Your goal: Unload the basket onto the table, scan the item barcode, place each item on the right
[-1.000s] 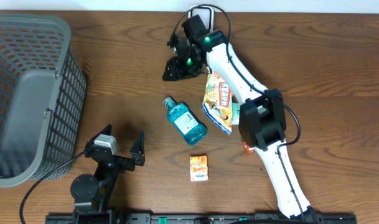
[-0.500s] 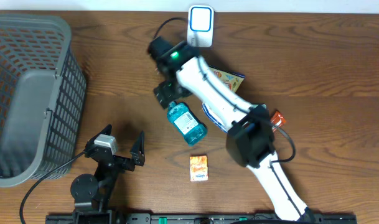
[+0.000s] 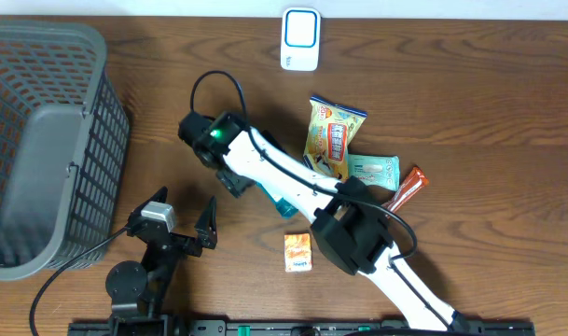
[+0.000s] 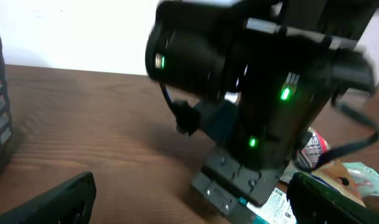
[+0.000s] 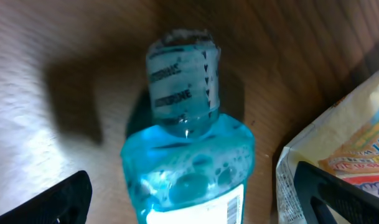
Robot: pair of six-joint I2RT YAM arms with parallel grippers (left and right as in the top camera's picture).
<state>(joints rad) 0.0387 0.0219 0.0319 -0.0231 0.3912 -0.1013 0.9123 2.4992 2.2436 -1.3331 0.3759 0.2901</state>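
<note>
The right tool (image 3: 232, 180) hung open over the blue mouthwash bottle (image 5: 188, 168), which lay on its side on the table (image 3: 470, 93) near the middle. In the right wrist view its two fingers (image 5: 55, 200) stood wide apart, one on either side of the bottle, and we saw neither touching it, so nothing was grasped. The bottle's clear cap (image 5: 180, 78) pointed away from the tool, and a strip of white label showed at the bottom edge of that view. From overhead the right arm covered most of the bottle.

Just beside the bottle lay a yellow snack bag (image 3: 332, 138), and beyond that a teal packet (image 3: 377, 168) and an orange-red stick (image 3: 408, 186). A small orange box (image 3: 298, 252) lay apart, nearer the arm bases.

The white scanner (image 3: 300, 39) sat at the table's far edge, well apart from the bottle. The grey basket (image 3: 41, 140) stood at the left side. The left tool (image 3: 183, 210) hung well above the table by the basket, released and holding nothing.
</note>
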